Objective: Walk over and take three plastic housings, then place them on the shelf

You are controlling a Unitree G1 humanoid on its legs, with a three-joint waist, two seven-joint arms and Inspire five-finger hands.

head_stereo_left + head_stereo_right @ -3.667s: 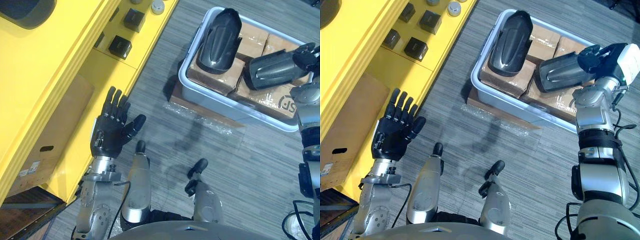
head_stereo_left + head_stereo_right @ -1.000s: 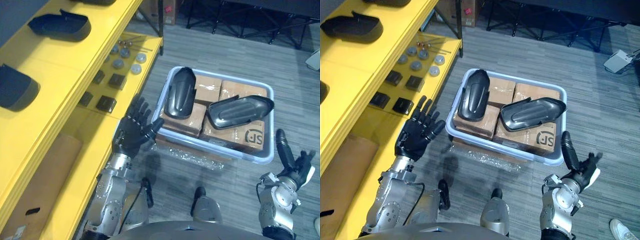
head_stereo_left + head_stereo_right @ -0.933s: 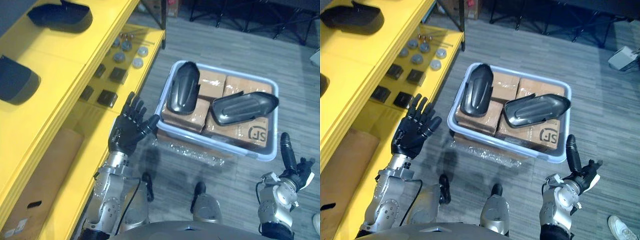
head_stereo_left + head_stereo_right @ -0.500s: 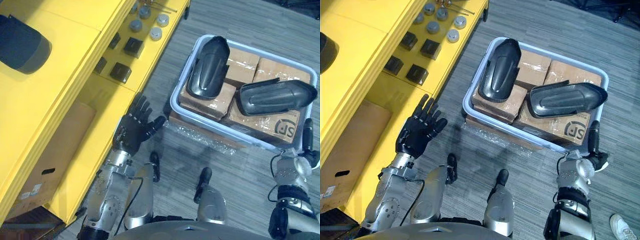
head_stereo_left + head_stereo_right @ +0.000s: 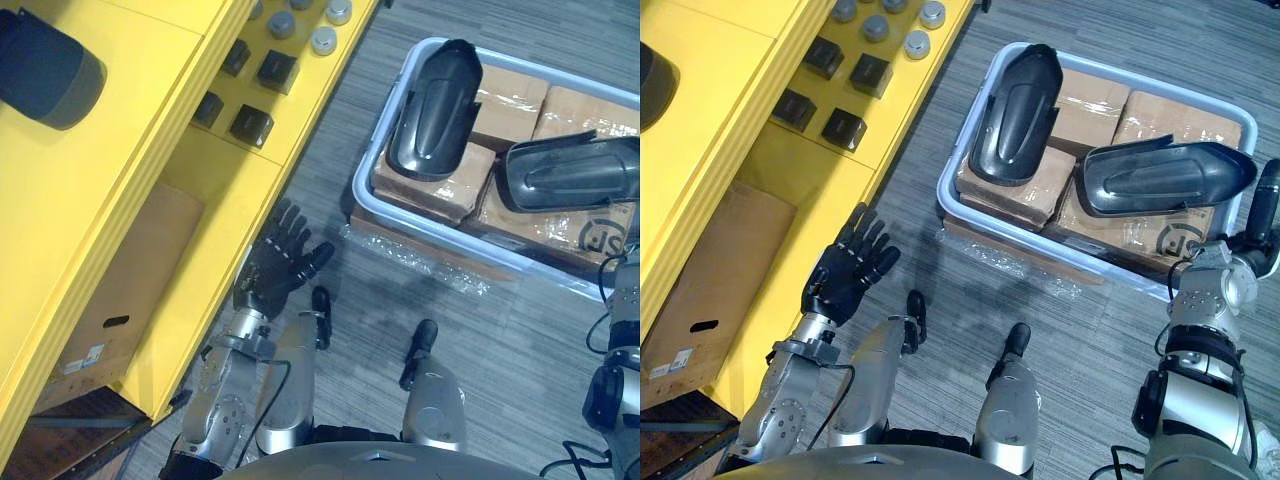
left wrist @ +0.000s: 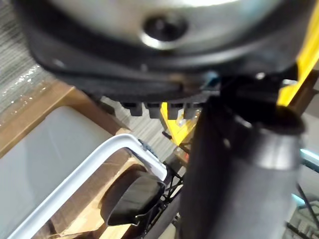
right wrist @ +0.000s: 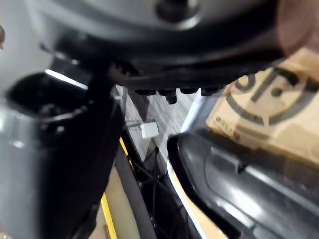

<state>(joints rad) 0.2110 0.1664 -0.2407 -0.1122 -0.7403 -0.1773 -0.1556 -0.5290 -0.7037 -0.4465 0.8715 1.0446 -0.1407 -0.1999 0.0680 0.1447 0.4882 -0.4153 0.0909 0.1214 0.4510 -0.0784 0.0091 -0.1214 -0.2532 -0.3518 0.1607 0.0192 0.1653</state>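
Observation:
Two dark plastic housings lie on cardboard boxes inside a pale grey bin (image 5: 952,196): one upright-oval housing (image 5: 1018,112) at the bin's left, one long housing (image 5: 1165,178) across its right. A third dark housing (image 5: 45,65) rests on the yellow shelf's top level. My left hand (image 5: 280,268) hovers open with fingers spread between shelf and bin, holding nothing. My right hand (image 5: 1264,205) stands open with fingers straight, just off the long housing's right end, apart from it. The right wrist view shows that housing (image 7: 239,184) close by.
The yellow shelf (image 5: 150,130) runs along the left, with small black blocks (image 5: 250,125) and round grey parts (image 5: 325,40) on its lower level. A cardboard box (image 5: 130,270) sits under it. Clear plastic wrap (image 5: 420,255) lies on the floor before the bin.
The whole view has shifted, so the bin shows nearer. My right hand has let go of the long housing's end and moved down beside it. The left hand stays open.

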